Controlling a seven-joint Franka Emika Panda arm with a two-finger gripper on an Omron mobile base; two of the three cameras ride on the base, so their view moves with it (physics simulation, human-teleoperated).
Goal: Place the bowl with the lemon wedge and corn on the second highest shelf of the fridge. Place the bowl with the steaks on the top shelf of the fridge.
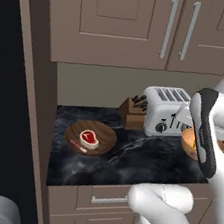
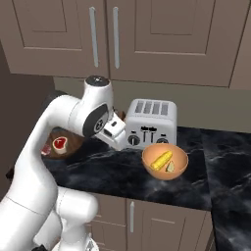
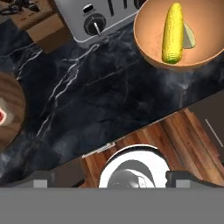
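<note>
The orange bowl [image 2: 179, 169] stands on the black counter in front of the toaster, with the corn [image 2: 162, 160] and a lemon wedge [image 2: 171, 167] inside. In the hand view the bowl [image 3: 148, 35] is at top right, holding the corn [image 3: 173, 33] and wedge [image 3: 189, 36]. The dark wooden dish [image 1: 106, 133] with the steaks [image 1: 89, 138] lies further left on the counter. My gripper [image 3: 111, 179] hovers open and empty above the counter's front edge, between the two dishes, touching neither. The black fridge [image 1: 1, 68] rises at far left; its shelves are out of view.
A silver toaster [image 2: 149, 122] and a knife block [image 1: 133, 112] stand against the back wall. Beige upper cabinets [image 1: 117, 19] hang over the counter, with drawers [image 1: 107, 199] below it. The arm's forearm [image 1: 204, 132] covers part of the orange bowl in the left base view.
</note>
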